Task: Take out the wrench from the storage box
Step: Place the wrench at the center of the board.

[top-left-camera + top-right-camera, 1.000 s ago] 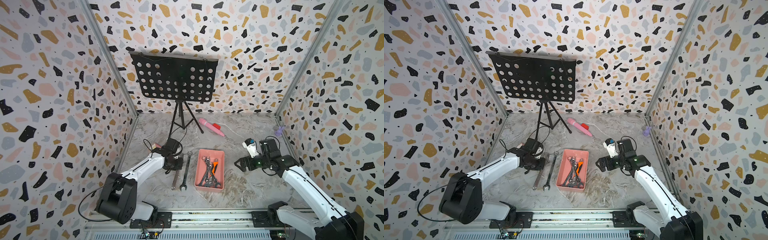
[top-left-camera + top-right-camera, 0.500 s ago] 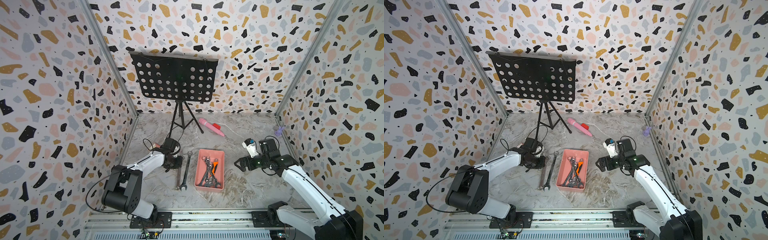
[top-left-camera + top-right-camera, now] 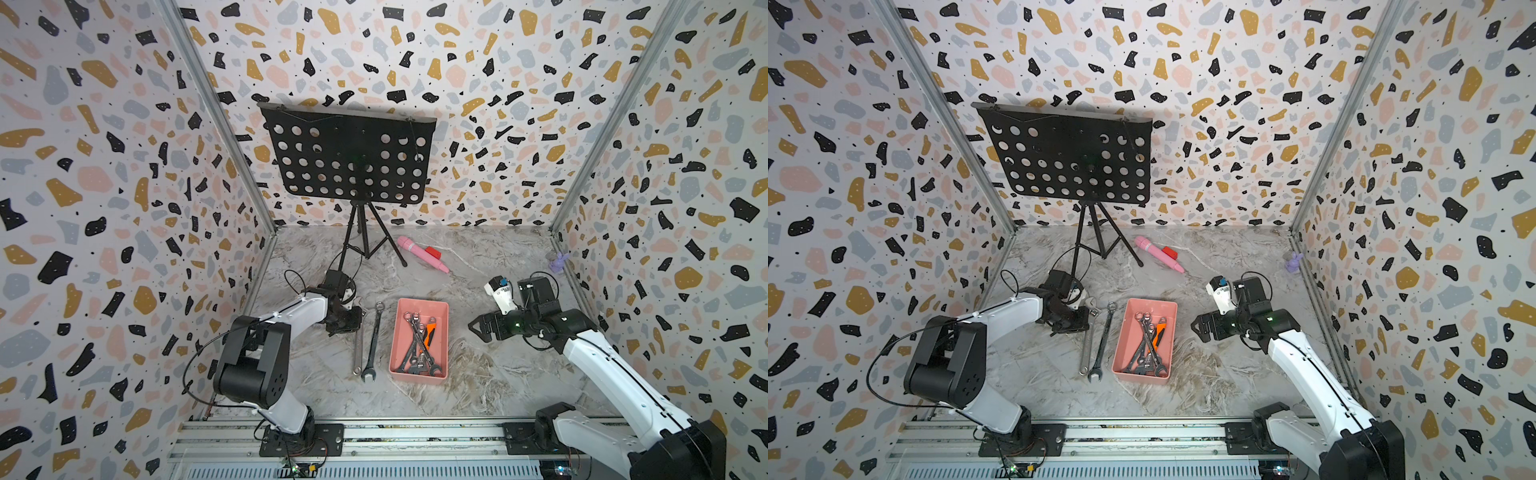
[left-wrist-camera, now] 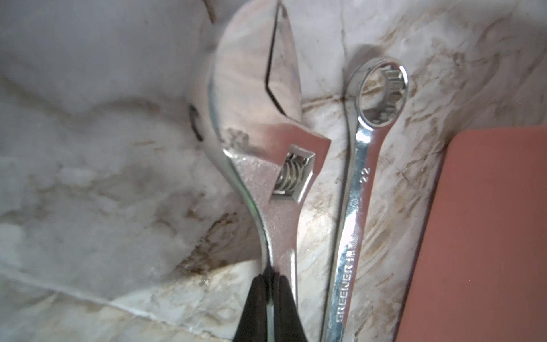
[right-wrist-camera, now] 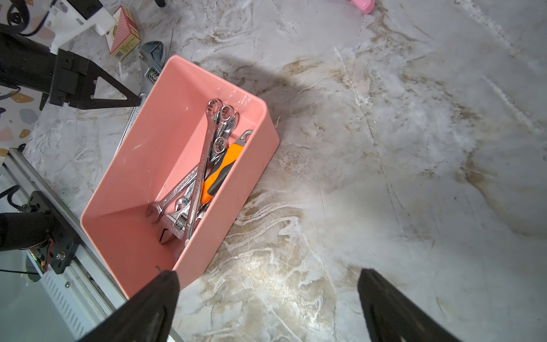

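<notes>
Since a second ago my left arm has lifted its elbow, and the chrome adjustable wrench has slid closer to the long chrome combination wrench; they lie almost parallel, just beside each other on the marble-patterned tabletop, on my left of the shallow salmon-pink plastic storage box. My left gripper is pinched tight on the thin edge of the adjustable wrench's handle. That wrench is already out of the box and seems to lie flat, so I judge the step in hand is letting go: open a little, then rise straight up, so neither finger drags the handle into its neighbour. My right gripper hovers spread wide and empty on the box's other side. Several silver wrenches and an orange-and-black-handled tool remain piled in the box. A small red-and-white card packet sits near the adjustable wrench's head; the black perforated music stand, a pink microphone-shaped toy and a small purple figurine stand farther back, well apart from this work
</notes>
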### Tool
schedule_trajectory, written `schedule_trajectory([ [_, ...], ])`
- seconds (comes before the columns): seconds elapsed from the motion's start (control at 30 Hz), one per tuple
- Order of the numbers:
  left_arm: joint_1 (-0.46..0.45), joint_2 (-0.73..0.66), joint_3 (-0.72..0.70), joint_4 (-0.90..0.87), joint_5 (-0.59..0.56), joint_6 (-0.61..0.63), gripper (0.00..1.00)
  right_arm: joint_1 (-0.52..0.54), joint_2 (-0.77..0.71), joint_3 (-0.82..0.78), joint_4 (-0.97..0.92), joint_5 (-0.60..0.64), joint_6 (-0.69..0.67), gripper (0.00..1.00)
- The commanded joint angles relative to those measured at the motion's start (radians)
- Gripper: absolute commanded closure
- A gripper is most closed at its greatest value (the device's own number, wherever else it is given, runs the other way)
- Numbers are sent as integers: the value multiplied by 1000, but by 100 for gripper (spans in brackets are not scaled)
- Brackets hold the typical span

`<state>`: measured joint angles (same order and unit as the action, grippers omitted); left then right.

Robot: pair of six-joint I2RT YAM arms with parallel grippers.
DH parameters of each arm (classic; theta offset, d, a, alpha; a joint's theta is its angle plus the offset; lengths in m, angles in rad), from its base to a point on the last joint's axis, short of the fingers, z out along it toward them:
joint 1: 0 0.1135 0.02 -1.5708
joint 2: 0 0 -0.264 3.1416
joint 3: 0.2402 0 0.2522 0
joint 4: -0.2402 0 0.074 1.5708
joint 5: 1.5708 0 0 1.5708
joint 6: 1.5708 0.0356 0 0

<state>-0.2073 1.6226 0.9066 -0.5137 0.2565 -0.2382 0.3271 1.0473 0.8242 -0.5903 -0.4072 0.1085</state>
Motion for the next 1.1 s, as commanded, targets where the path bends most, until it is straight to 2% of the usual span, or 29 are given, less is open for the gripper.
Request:
schedule_trajectory([
  [0.0,11,33,38,-57,-25,50,100,3,4,11,7,4,4,0],
  [0.17,11,37,43,-68,-39,66,99,3,8,11,7,3,3,0],
  [0.33,11,12,40,-71,-40,74,90,3,14,11,12,2,5,0],
  [0.67,-9,-171,64,-131,-51,61,50,3,19,27,-2,11,-6,0],
  [0.8,-108,-291,75,-160,-82,5,40,3,20,41,-9,8,-5,0],
  [0.93,-241,-381,89,-186,-128,-98,35,3,14,59,-14,-9,6,0],
  [1.07,-391,-437,112,-212,-224,-239,32,3,-1,69,-29,-16,19,0],
])
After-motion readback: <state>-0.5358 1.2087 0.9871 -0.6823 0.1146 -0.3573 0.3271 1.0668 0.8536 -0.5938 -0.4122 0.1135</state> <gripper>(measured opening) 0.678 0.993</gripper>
